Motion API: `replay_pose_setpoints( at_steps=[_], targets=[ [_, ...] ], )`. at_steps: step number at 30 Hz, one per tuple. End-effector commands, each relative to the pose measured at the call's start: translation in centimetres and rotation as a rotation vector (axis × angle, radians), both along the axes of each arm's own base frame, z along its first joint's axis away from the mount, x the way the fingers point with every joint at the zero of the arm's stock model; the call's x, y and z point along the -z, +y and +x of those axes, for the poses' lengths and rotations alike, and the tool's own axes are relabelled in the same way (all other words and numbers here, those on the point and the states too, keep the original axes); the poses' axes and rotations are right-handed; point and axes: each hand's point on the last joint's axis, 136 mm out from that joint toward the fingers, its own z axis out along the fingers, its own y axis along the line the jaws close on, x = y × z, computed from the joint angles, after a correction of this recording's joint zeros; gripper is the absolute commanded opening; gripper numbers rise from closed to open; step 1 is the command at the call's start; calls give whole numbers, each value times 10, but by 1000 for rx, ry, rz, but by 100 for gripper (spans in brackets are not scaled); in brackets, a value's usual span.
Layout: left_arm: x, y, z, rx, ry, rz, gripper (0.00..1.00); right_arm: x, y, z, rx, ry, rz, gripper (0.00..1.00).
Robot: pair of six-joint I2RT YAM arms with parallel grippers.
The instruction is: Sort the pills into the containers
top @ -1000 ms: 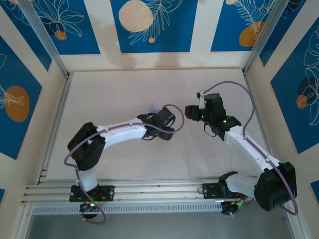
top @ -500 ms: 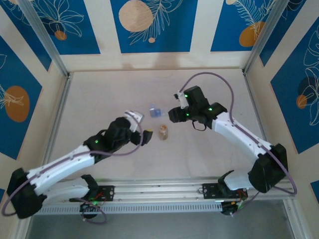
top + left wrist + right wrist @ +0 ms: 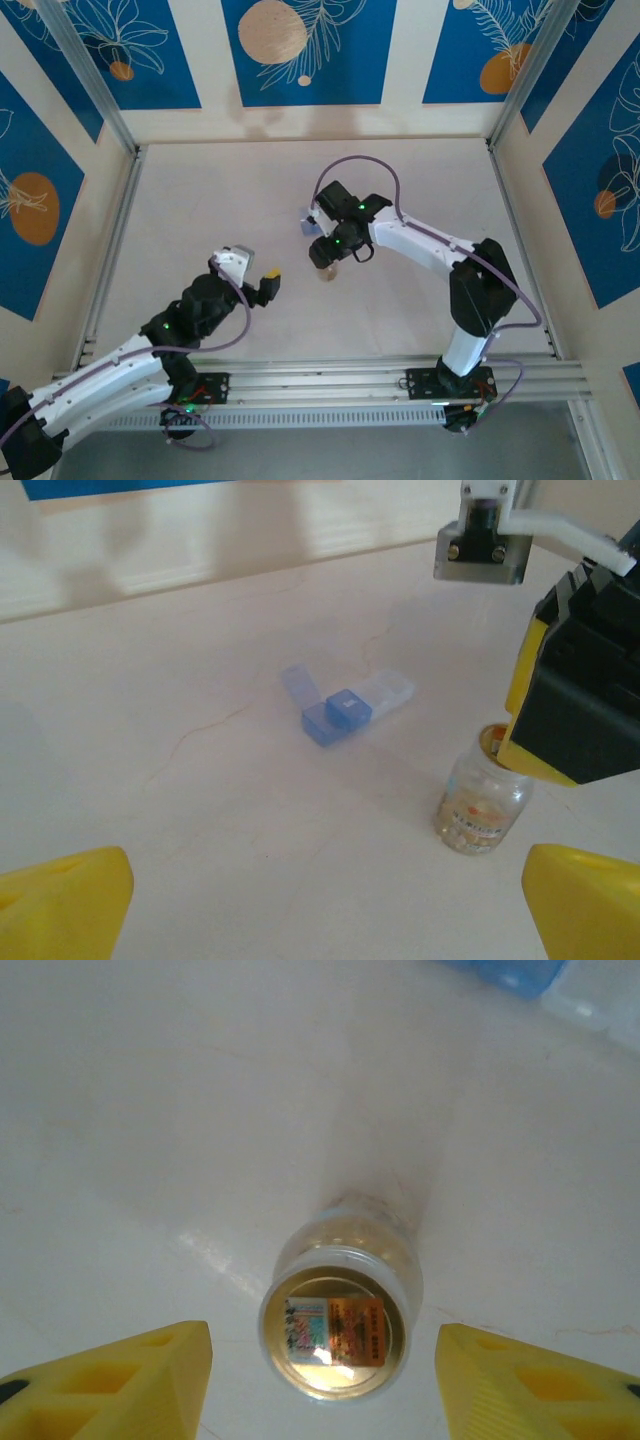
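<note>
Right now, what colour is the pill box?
Part blue, part clear pill box; clearest in the left wrist view.

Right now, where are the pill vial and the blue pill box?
pill vial (image 3: 481, 805), left wrist view, on its clear body.
blue pill box (image 3: 338, 718), left wrist view, on its blue section.

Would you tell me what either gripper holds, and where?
Nothing: the right gripper stands open around the vial, untouching; the left gripper is open too.

Vial (image 3: 340, 1325) was clear and glossy; pill box (image 3: 345, 707) translucent blue-and-clear plastic; table (image 3: 200, 810) smooth, matt; right gripper (image 3: 325, 1355) fingers (image 3: 120, 1380) matt yellow plastic.
</note>
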Motion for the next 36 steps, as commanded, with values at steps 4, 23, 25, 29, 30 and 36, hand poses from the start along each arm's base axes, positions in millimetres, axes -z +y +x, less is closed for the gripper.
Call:
replay_pose_setpoints(
  at_steps=[4, 23, 25, 29, 30, 36],
  targets=[
    [0, 7, 5, -60, -8, -70, 99, 15, 2, -4, -27, 59, -56, 62],
    [8, -2, 1, -4, 2, -81, 99, 43, 7, 2, -50, 104, -116, 58],
    [9, -3, 1, 0, 5, -81, 99, 46, 8, 2, -53, 111, -118, 58],
    [9, -4, 1, 6, 5, -80, 99, 47, 9, 2, -56, 116, -116, 58],
    [10, -5, 1, 8, 7, -80, 99, 48, 10, 2, -56, 116, -117, 58],
    [13, -12, -1, 48, -4, -78, 99, 35, 10, 4, -64, 91, -99, 49]
  ],
)
